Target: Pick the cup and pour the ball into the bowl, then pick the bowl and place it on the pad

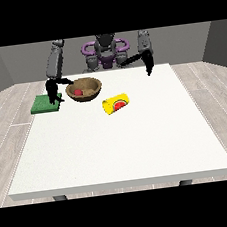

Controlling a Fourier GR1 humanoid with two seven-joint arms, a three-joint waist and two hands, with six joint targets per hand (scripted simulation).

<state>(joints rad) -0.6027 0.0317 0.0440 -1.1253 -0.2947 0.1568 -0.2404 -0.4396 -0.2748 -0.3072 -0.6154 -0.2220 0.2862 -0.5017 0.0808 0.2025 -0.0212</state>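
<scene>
Reaching my view-left hand (53, 90) toward the bowl (85, 89), ball (77, 92) inside; finger state unclear; next, grasp, carry to pad (44, 105).

On the table (120, 150) the bowl (84, 89) sits far back and to the view's left, with the ball (77, 92) inside it. The pad (45, 104) lies just left of the bowl. The cup (116, 103) lies on its side in front of the bowl, a bit to the right. The robot (105, 51) stands behind the table.
</scene>
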